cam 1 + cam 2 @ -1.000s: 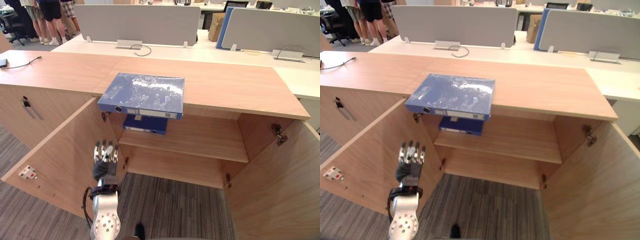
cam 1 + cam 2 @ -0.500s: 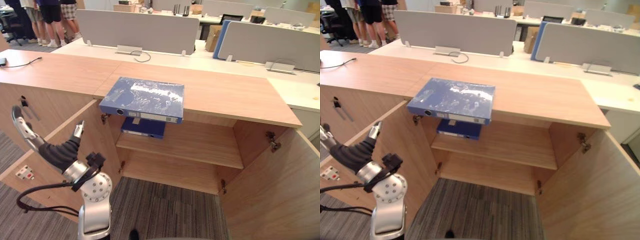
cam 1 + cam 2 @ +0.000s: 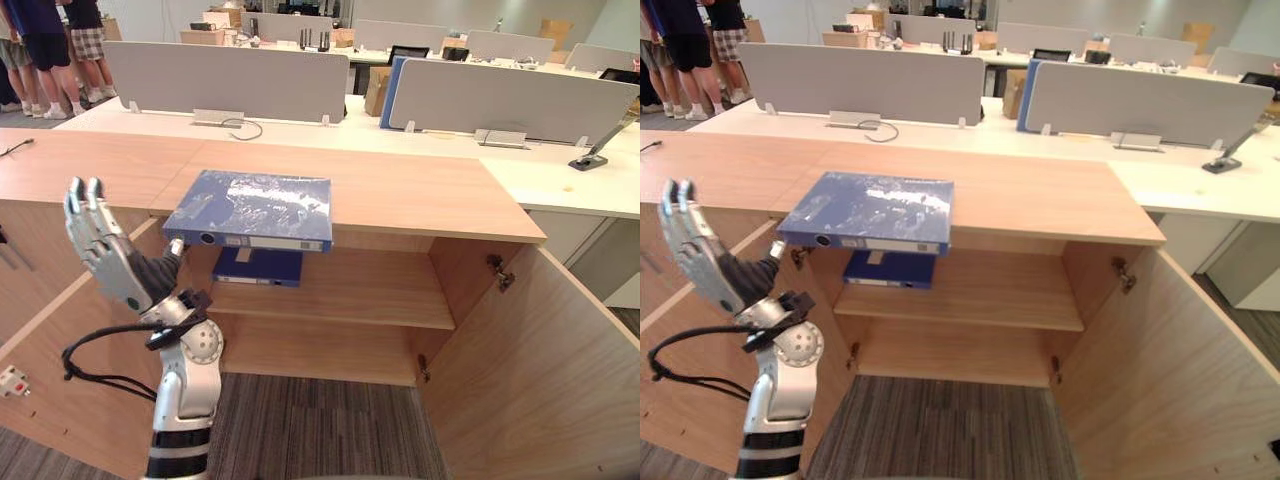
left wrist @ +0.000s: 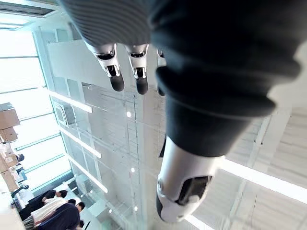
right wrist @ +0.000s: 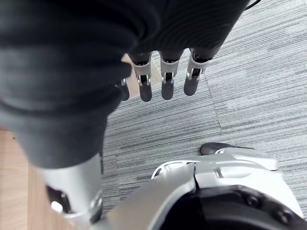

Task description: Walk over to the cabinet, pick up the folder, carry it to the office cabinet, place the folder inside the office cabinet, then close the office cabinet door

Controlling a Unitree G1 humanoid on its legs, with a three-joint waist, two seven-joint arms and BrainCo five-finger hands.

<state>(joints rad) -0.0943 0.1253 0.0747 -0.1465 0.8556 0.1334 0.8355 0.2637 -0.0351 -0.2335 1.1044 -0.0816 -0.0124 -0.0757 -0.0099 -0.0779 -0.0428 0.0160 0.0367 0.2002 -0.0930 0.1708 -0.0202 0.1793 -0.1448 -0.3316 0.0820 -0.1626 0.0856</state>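
A blue folder [image 3: 252, 208] lies flat on the wooden cabinet top [image 3: 420, 190], its spine hanging over the front edge above the open cabinet. A second blue folder [image 3: 257, 266] rests on the shelf [image 3: 360, 290] inside, just below it. My left hand [image 3: 105, 250] is raised upright to the left of the folder, apart from it, open with straight fingers [image 4: 117, 72] holding nothing. In the right wrist view my right hand [image 5: 165, 72] hangs over the grey carpet, open and empty.
Both cabinet doors stand wide open: the left door [image 3: 60, 370] behind my left arm, the right door [image 3: 540, 380] at the lower right. Behind the cabinet are white desks with grey dividers [image 3: 220, 80]. People [image 3: 40, 50] stand at the far left.
My left arm has swung up from low by the left door, so the hand now stands upright near the folder's left end. The camera has shifted; the folders have not moved.
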